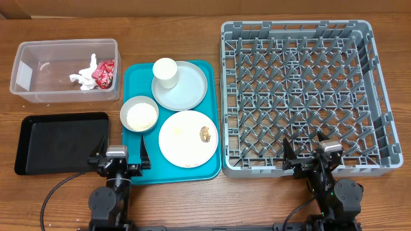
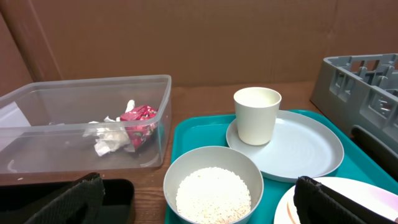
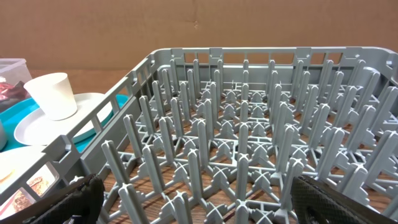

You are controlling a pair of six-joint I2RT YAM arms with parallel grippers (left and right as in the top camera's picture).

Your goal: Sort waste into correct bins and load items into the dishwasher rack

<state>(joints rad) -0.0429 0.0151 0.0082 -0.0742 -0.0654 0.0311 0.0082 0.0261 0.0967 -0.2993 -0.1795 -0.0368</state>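
On the teal tray, a small grey bowl holds white rice grains. A white cup stands on the grey plate. The pale plate carries a brown food scrap. The shallow black tray and the clear tub lie at the left. The grey dishwasher rack at the right holds nothing. My left gripper is open at the table's front edge, just short of the bowl. My right gripper is open at the rack's near wall, pegs between its fingers.
The teal tray sits between the bins and the rack. A crumpled white tissue and a red wrapper lie inside the clear tub. A brown cardboard wall stands behind the table in both wrist views.
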